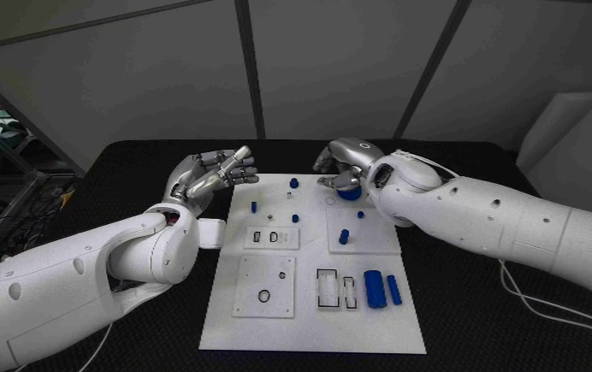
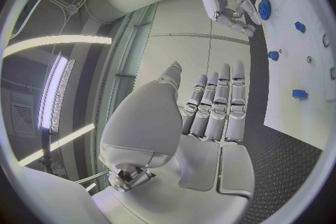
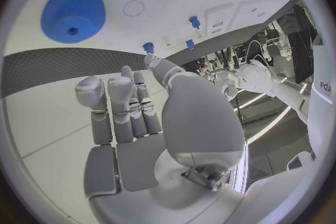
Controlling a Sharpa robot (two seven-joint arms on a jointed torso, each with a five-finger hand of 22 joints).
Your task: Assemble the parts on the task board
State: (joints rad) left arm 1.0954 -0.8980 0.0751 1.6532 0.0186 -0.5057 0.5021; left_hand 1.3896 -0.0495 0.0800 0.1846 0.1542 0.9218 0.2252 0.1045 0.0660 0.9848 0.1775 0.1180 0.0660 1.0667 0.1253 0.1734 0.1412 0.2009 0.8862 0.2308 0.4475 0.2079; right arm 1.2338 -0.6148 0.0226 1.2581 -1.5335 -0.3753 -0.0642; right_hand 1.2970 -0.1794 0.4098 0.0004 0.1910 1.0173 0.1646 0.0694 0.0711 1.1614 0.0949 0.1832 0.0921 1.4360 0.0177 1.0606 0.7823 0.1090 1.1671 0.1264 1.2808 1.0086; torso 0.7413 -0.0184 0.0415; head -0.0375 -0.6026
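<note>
Here your right hand (image 1: 342,165) hovers over the far edge of the task board (image 1: 315,321), directly above the large blue gear (image 3: 73,14). In the right wrist view the gear lies flat on the white plate just beyond the fingertips (image 3: 92,89), toothed rim all round and its bore facing up, so its axis stands upright and the approach is straight down onto it. The fingers there are extended side by side with nothing between them; that hand holds nothing, and does not touch the gear.

Your left hand (image 1: 210,175) hangs off the board's far left corner, over the black bench (image 1: 148,154), fingers straight and loosely apart, also empty. It is well apart from the gear, so the right hand is plainly the nearer one for this piece.

Count what is before you: one large gear; two longer blue cylinders (image 1: 384,289) lying side by side near the board's right front, long axes running front to back; and about six small blue pieces, at least one of them a gear, scattered over the far half, though from the head view these are tiny and the count may be off by one. Two white rectangular inserts (image 1: 265,286) sit on the board's left half, one behind the other.
</note>
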